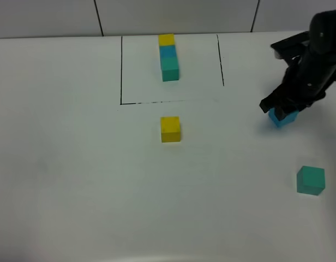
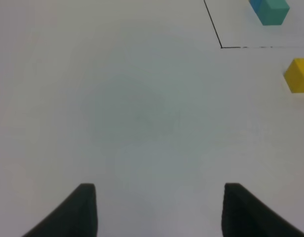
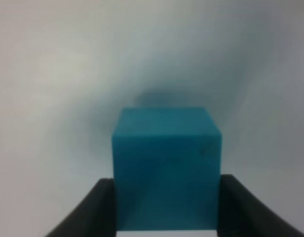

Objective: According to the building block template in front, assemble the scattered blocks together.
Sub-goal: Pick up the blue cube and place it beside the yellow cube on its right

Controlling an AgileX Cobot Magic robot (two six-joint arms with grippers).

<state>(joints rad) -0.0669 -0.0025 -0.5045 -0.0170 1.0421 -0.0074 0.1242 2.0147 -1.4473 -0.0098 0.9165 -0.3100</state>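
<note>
White table (image 1: 75,164) lies bare left of the yellow block (image 1: 170,129); the left gripper (image 2: 159,190) hangs open and empty. Template row (image 1: 168,57) sits behind that block. Well right of it, the right gripper (image 1: 281,109) clamps the blue block (image 1: 282,118). Grip looks shallow, so the block may slip, or knock yellow askew on arrival. Path between: unobstructed. Green block (image 1: 311,180) lies farthest right.

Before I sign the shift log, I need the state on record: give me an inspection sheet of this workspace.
Surface: white table, black frame line drawn on it.
Job's things: template row inside the frame; yellow cube just outside it; blue cube at right; green cube nearer, alone.
Clutter: nothing seen.
Grippers: left gripper open, empty; right gripper shut on the blue cube.
Cables: nothing seen.
Surroundings: tiled wall behind.
</note>
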